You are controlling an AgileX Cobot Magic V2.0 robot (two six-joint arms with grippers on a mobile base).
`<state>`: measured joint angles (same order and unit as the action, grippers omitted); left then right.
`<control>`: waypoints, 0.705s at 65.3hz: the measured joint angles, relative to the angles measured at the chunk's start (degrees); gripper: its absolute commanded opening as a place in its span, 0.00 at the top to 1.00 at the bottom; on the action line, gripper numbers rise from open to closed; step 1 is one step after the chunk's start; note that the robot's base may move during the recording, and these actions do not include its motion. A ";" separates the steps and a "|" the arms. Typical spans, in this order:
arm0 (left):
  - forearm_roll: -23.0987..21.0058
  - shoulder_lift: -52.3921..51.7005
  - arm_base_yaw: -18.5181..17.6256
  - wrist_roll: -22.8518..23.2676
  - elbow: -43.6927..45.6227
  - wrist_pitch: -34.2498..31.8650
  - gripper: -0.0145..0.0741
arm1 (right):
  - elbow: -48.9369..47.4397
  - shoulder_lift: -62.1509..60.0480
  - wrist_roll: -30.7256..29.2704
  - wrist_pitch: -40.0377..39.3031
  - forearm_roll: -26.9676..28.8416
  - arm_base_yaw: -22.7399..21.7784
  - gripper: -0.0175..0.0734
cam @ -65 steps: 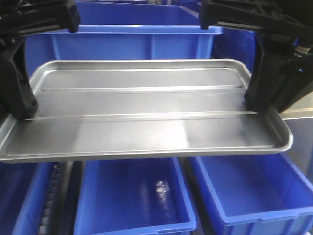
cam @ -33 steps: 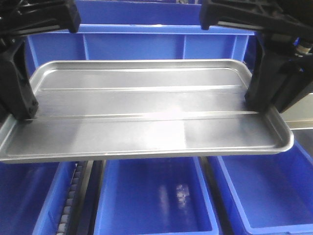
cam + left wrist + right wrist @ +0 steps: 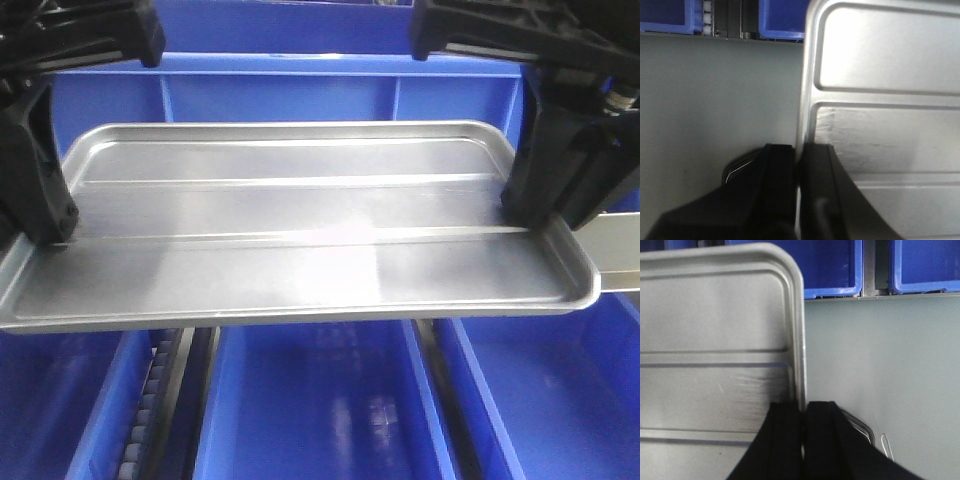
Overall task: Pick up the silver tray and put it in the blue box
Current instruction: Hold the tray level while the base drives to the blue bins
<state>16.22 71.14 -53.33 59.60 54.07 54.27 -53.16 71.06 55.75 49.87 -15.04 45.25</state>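
silver tray [image 3: 300,230] clamped at both end rims by left fingers [image 3: 780,185], right fingers [image 3: 825,435]; should be held level, lowered evenly into blue box [image 3: 300,98], imo.

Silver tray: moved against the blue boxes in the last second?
Yes. The silver tray keeps its frame position, but the blue box behind it slid right and looms larger, so the tray went left and nearer.
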 measured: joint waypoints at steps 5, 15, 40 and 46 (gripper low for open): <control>0.00 0.00 0.00 0.00 0.00 -0.10 0.85 | 0.00 0.00 0.00 0.00 0.00 0.00 0.74; 0.00 0.00 0.00 0.00 0.00 -0.10 0.85 | 0.00 0.00 0.00 0.00 0.00 0.00 0.74; 0.00 0.00 0.00 0.00 0.00 -0.10 0.85 | 0.00 0.00 0.00 0.00 0.00 0.00 0.74; 0.00 0.00 0.00 0.00 0.00 -0.10 0.85 | 0.00 0.00 0.00 0.00 0.00 0.00 0.74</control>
<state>16.22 71.14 -53.33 59.60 54.07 54.17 -53.16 71.06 55.75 49.87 -15.04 45.25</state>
